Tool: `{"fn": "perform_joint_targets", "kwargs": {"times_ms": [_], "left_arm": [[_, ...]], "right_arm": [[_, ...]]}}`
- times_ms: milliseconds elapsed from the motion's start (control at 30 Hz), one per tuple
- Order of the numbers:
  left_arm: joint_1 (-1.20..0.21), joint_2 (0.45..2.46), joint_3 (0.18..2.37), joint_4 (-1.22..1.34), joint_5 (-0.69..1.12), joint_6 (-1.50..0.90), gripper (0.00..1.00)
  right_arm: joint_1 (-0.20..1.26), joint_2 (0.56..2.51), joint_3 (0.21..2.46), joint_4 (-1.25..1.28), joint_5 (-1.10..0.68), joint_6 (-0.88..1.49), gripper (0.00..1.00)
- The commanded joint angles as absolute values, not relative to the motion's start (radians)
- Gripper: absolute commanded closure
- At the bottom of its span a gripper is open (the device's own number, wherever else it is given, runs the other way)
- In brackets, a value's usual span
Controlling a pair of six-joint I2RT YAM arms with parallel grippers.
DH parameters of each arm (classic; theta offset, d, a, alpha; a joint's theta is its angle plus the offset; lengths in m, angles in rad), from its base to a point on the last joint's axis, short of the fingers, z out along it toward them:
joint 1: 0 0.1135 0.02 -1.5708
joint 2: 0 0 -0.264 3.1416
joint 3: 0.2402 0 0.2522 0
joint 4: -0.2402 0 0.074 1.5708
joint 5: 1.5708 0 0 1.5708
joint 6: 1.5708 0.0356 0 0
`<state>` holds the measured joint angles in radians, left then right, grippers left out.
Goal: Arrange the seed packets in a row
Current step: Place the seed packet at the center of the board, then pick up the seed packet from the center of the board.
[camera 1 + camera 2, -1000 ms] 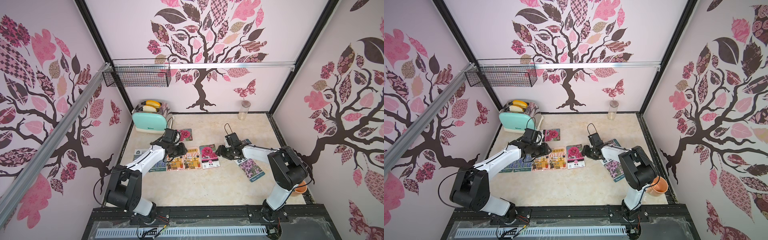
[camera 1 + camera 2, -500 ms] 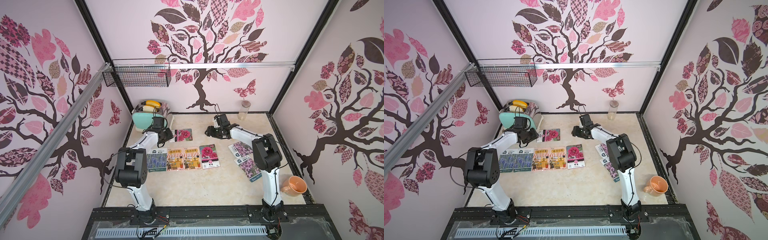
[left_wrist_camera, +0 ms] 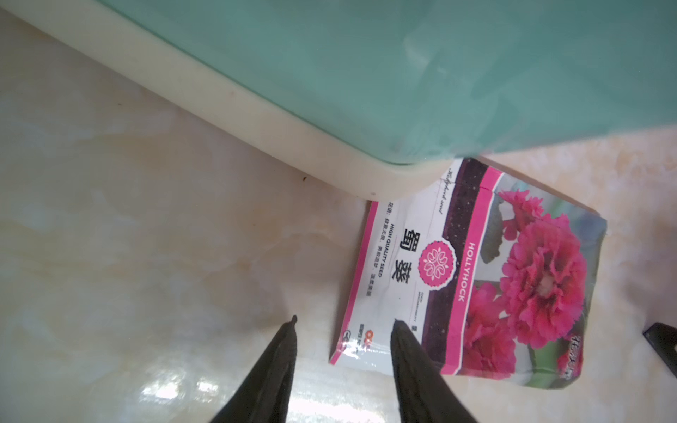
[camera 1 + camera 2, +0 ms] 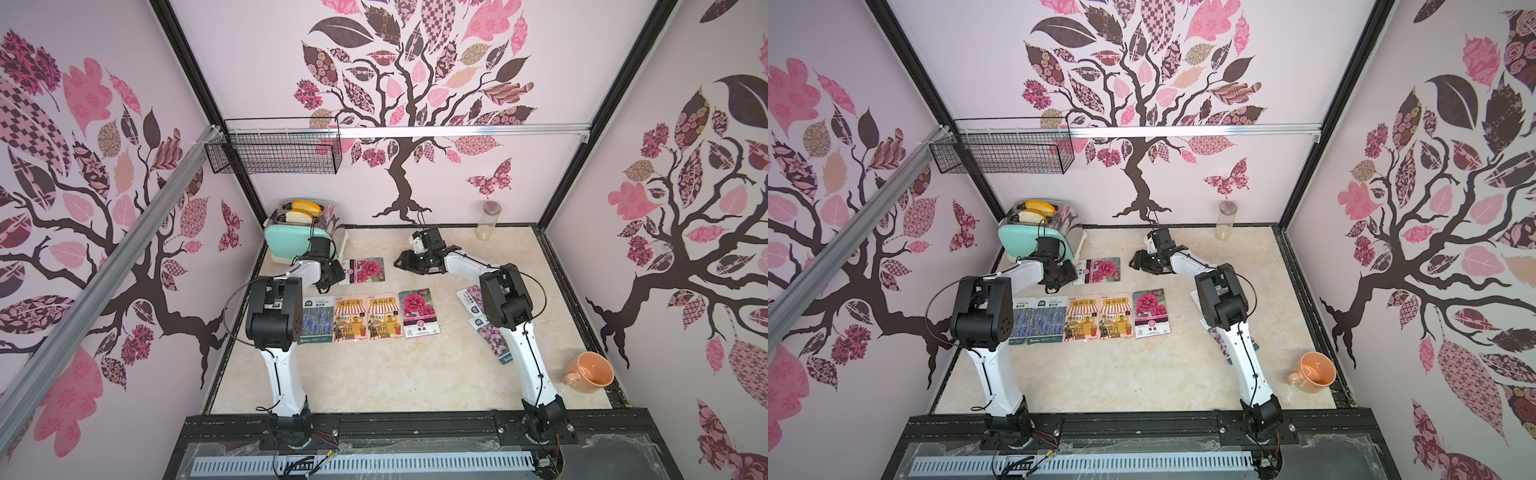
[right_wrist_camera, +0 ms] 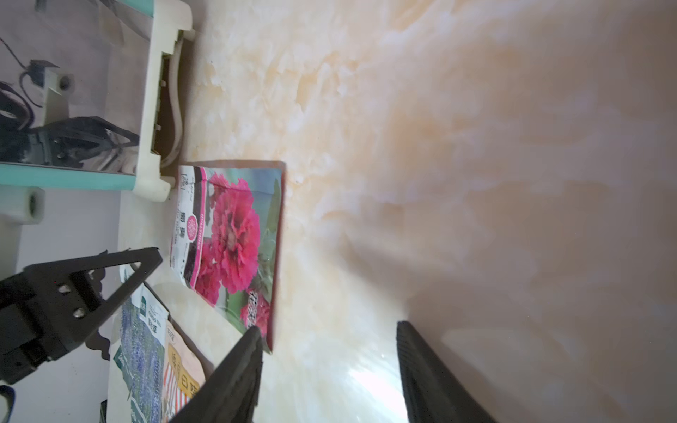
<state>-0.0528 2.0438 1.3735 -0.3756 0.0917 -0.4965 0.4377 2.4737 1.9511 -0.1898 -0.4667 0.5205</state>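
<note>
Both arms stand in the same folded posture: upper link steep from the base, elbow bent sharply, forearm stretched away from the base. On the left arm [image 4: 299, 271] the wrist tips downward. The left jaws are parted, dark fingertips [image 3: 284, 355] clearly separated, with nothing between them. The forearm of the right arm [image 4: 468, 264] angles inward toward the left arm's side. The right jaws point that way too, fingertips [image 5: 244, 368] set wider apart, gripping nothing.
</note>
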Motion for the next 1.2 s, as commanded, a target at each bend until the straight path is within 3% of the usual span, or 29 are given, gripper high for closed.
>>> {"fn": "perform_joint_targets", "kwargs": {"times_ms": [0,900,1167], "left_arm": [[-0.050,2.100,1.419,-0.365,0.131,-0.468,0.55],[-0.214,2.265,1.618,-0.532,0.217,-0.405,0.56],[-0.298,2.307,1.719,-0.585,0.245,-0.400,0.56]], "right_arm": [[0.443,2.519,1.977,-0.222,-0.484,0.549,0.39],[0.453,2.580,2.010,-0.215,-0.475,0.581,0.41],[0.391,2.550,1.957,-0.193,-0.460,0.576,0.42]]}}
